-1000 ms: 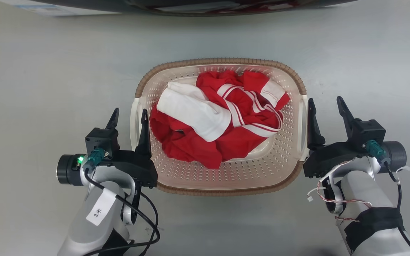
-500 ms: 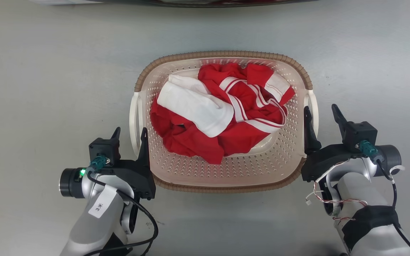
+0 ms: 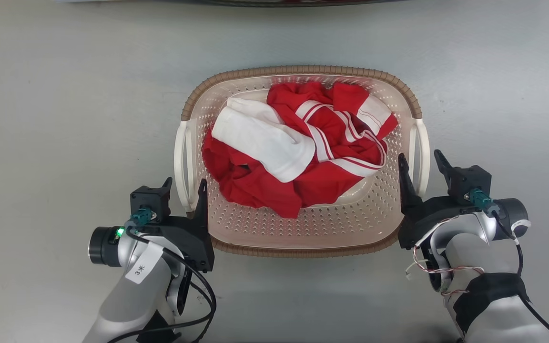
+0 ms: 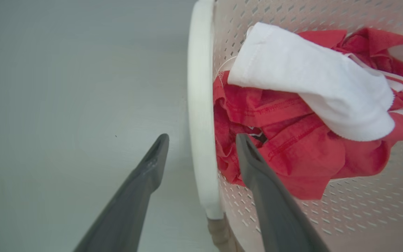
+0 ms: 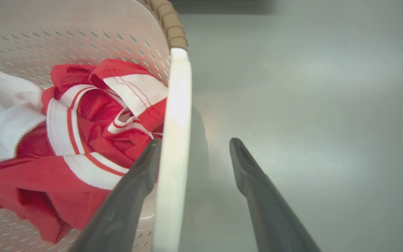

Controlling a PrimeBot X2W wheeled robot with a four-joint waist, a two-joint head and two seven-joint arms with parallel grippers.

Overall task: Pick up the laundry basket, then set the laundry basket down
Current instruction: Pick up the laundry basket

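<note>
Head view, nearest first: we see our two pale forearms rising from the bottom edge, the left one carrying a white tag and a looping black cable, the right one a black wrap and thin red and white wires. Ahead of them, the left gripper [image 3: 185, 183] and the right gripper [image 3: 419, 157] stand on either side of the laundry basket [image 3: 303, 70], fingers pointing away from us.

Both grippers are parted and hold nothing. The left one straddles the near end of the left handle [image 3: 182, 162], one finger outside the basket and one inside. From the left wrist we see that gripper [image 4: 202, 138] with the white bar of the handle [image 4: 199, 105] running up between its fingers, a gap showing on each side. The right gripper [image 5: 195, 141] likewise has the right handle [image 5: 175, 122] between its fingers. Its inner finger lies close against the bar, and we cannot tell whether they touch; the outer finger stands well clear over the floor [image 5: 310, 87].

The basket sits on the grey floor [image 3: 65, 119] in the middle of the head view, between the two arms. Inside it lies a crumpled red garment [image 3: 322, 181] with white stripes, and a white garment [image 3: 260, 143] rests on top of it towards the left. Beyond the clothes, the brown rim curves round the basket's far side.
</note>
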